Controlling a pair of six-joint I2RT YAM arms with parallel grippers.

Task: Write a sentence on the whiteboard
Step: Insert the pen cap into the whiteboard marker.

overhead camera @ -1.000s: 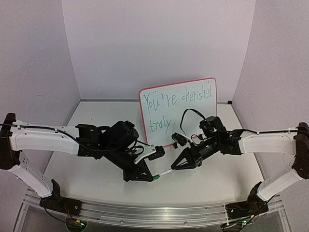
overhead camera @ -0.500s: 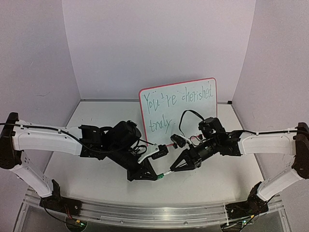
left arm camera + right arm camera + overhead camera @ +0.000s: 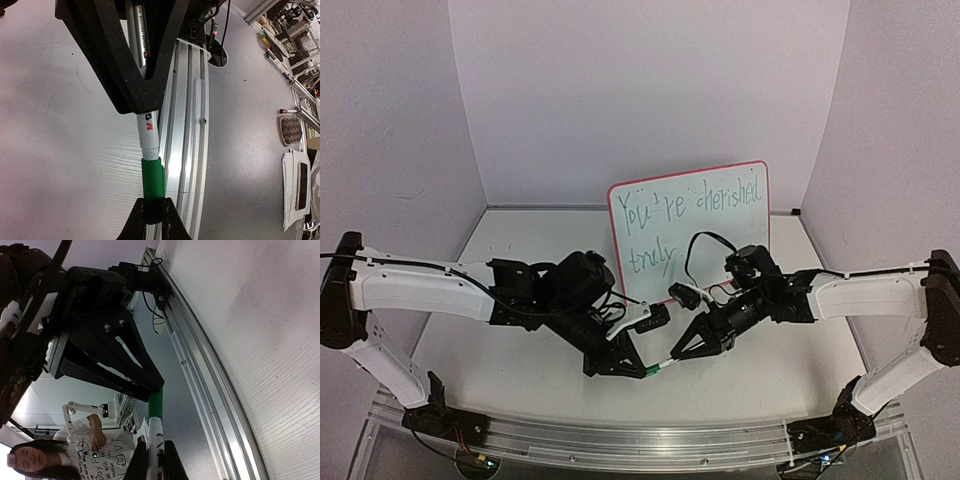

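Note:
The whiteboard, red-framed, stands upright at the back middle of the table. The sentence, in green, reads "You're cherished truly" in two lines. In front of it both grippers hold one marker between them, above the table. My left gripper is shut on its green cap. My right gripper is shut on the white barrel. The left wrist view shows my left gripper pinching the cap, which sits on the barrel. The right wrist view shows my right gripper on the barrel, the cap beyond.
An aluminium rail runs along the table's near edge, just below the grippers. Pale booth walls close off the back and both sides. A black cable loops up from the right wrist in front of the board.
Both grippers have drawn slightly closer together along the marker. The left arm has shifted right and the right arm left and down. The board has not moved.

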